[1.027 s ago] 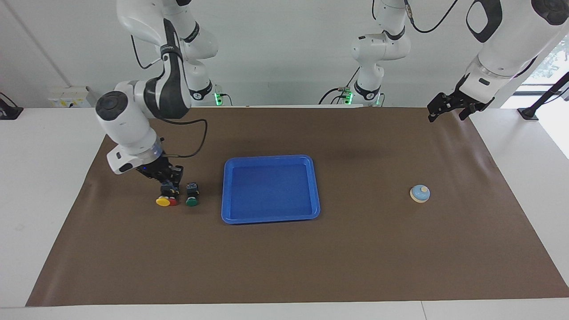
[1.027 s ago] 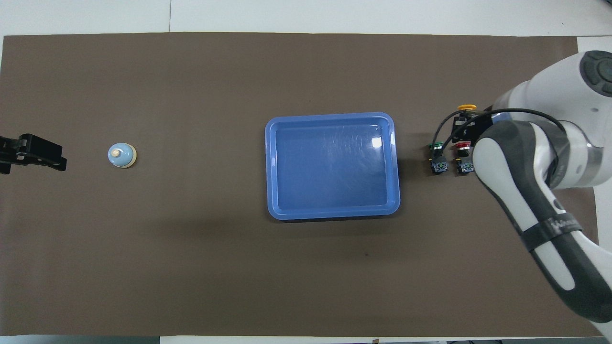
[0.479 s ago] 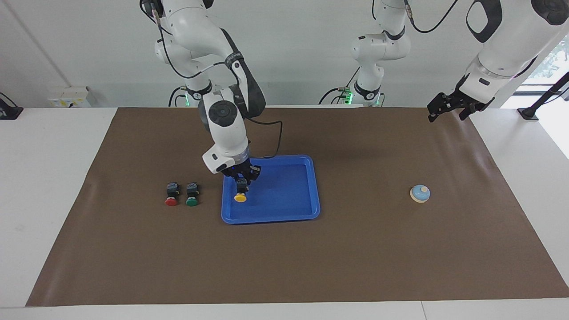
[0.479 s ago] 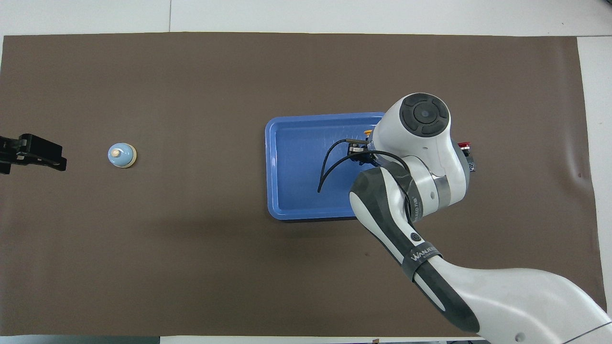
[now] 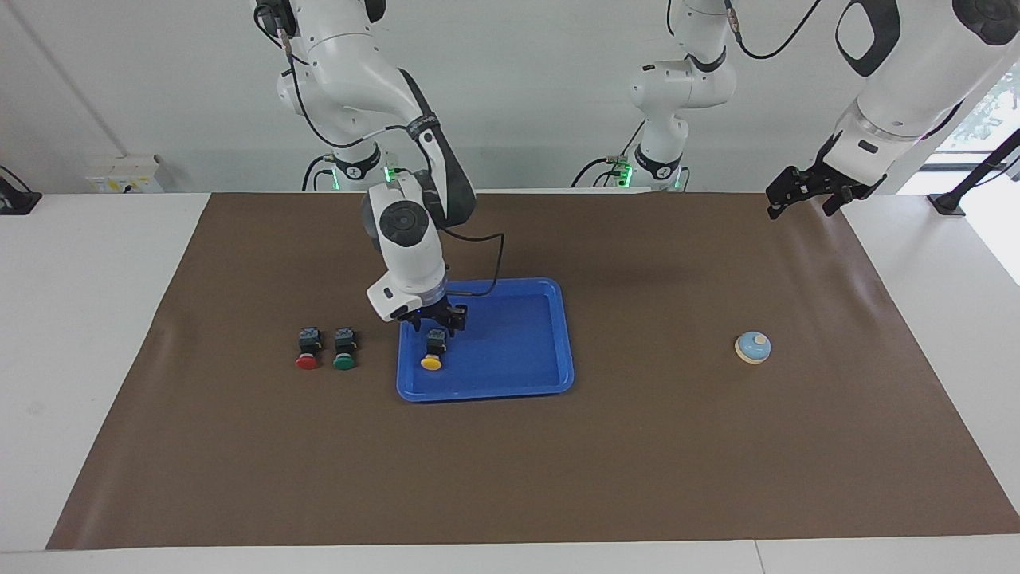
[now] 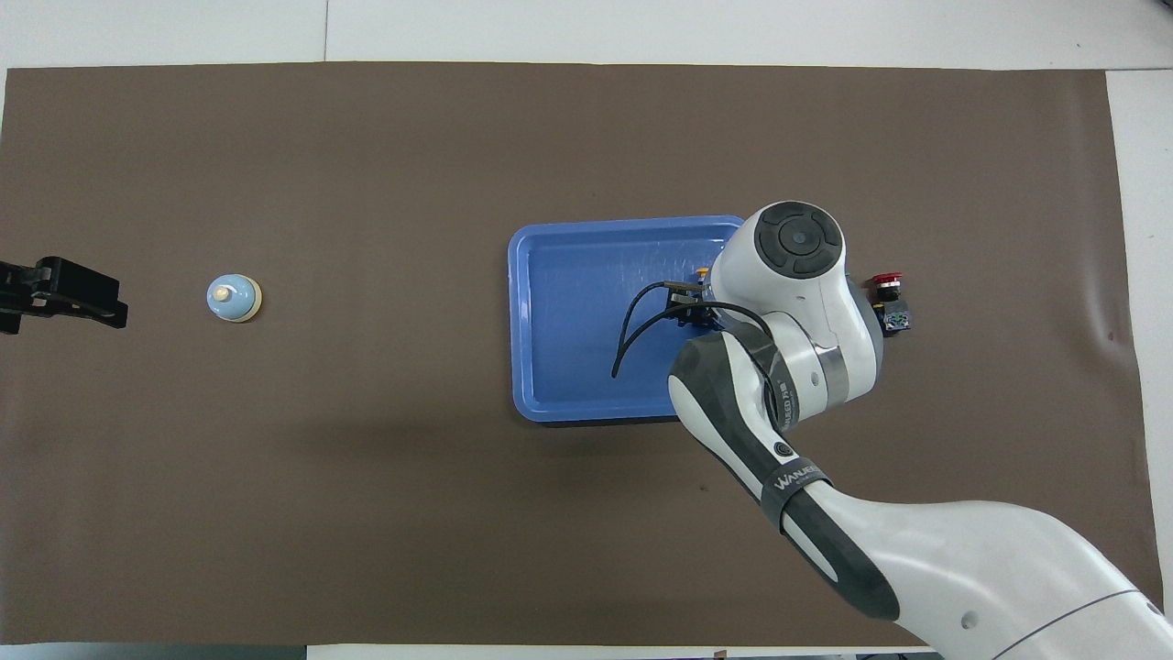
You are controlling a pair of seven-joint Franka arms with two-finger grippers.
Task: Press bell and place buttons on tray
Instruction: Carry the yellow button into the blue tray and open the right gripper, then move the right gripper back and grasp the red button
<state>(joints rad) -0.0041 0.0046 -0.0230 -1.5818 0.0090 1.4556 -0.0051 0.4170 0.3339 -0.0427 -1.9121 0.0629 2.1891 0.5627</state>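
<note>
In the tray (image 5: 558, 335), at the end toward the right arm: yellow button (image 5: 431, 353), lying cap away from the robots. Right gripper (image 5: 434, 323) just over its black body, fingers parted, nothing held. Red button (image 5: 307, 348) and green button (image 5: 344, 348) side by side on the mat, beside the tray. Probably light, rigid, top-heavy; smooth caps, so best pinched across the blocky body. Bell (image 5: 752, 347) toward the left arm's end. Left gripper (image 5: 805, 191) open, empty, waiting aloft.
</note>
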